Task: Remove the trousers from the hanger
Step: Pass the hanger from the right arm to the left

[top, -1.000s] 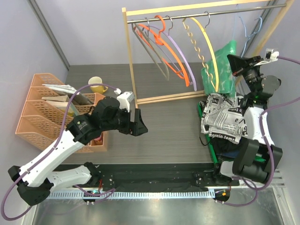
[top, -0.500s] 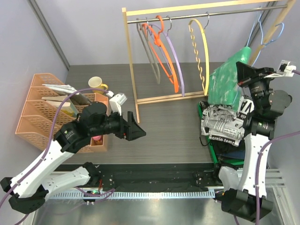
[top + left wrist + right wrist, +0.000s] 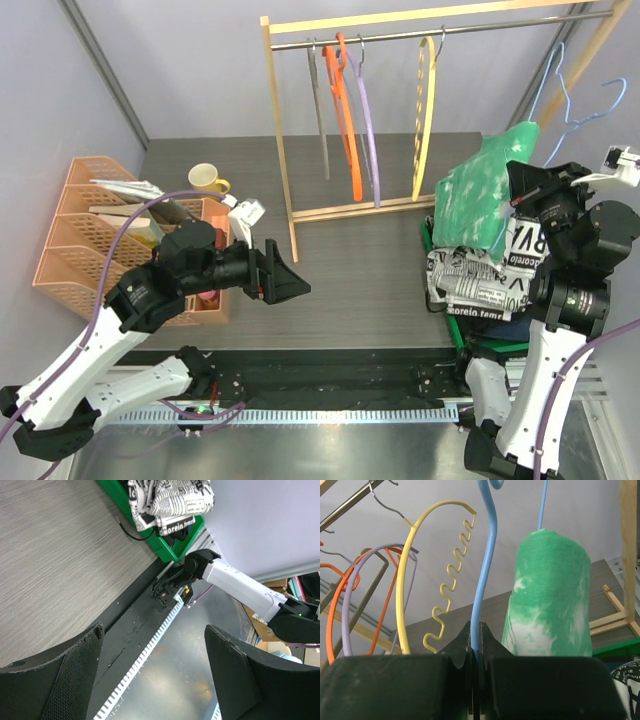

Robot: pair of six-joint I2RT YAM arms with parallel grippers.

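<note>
My right gripper (image 3: pixel 530 182) is shut on the light blue hanger (image 3: pixel 560 95), lifted clear of the wooden rail (image 3: pixel 440 28). The green-and-white mottled trousers (image 3: pixel 482 190) hang draped over that hanger, beside the jaws in the right wrist view (image 3: pixel 550 595), where the blue wire (image 3: pixel 482 580) sits pinched in my right gripper (image 3: pixel 475 632). The white newspaper-print trousers (image 3: pixel 485 270) lie on a pile in the green bin (image 3: pixel 445 300) below, also seen in the left wrist view (image 3: pixel 170 500). My left gripper (image 3: pixel 285 280) is open and empty over the table middle (image 3: pixel 150 675).
Grey, orange, purple and yellow hangers (image 3: pixel 350 110) hang bare on the rack. Its wooden post (image 3: pixel 280 140) stands just beyond my left gripper. An orange file organiser (image 3: pixel 85 240) and a yellow-and-white mug (image 3: pixel 205 178) sit at the left.
My right gripper has lifted the blue hanger with the green trousers up and right, off the rail. The bare hangers have swung back to hang straight. My left arm drew back slightly.
</note>
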